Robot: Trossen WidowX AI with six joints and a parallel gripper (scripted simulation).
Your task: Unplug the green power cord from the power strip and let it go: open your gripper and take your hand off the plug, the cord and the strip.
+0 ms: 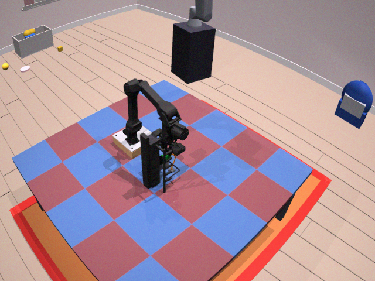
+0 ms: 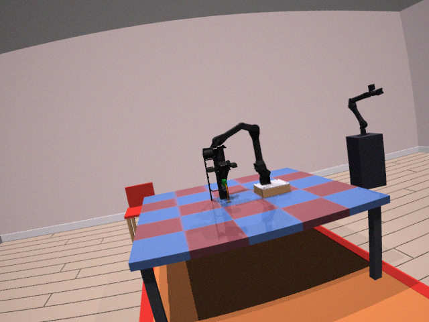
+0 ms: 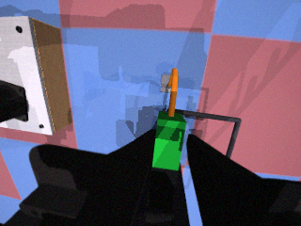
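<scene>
The end effector [image 3: 176, 151] is closing on the green plug [image 3: 168, 143]: in the wrist view its two black fingers flank the boxy green body, and they look to be pinching in on its sides, so I judge the grasp as clamped on the plug or all but so. This is the gripping step, ahead of the pull. The plug sits at the upright black power strip [image 1: 149, 161], a tall slab standing on the checkered bench [image 1: 211, 218] just in front of the arm's wooden base block [image 1: 128, 148]; whether its prongs are still seated in a socket cannot be told from these views.

The next move calls for a firm hold, then a straight draw away from the strip's face, and only then opening the fingers and backing off from plug, cord and strip alike.

The plug is a smooth, flat-sided block (glossy, likely slippery). An orange cord [image 3: 172, 94], thin and curved over at its far end, runs from it. A thin black wire frame [image 3: 230, 127] stands beside it.
</scene>
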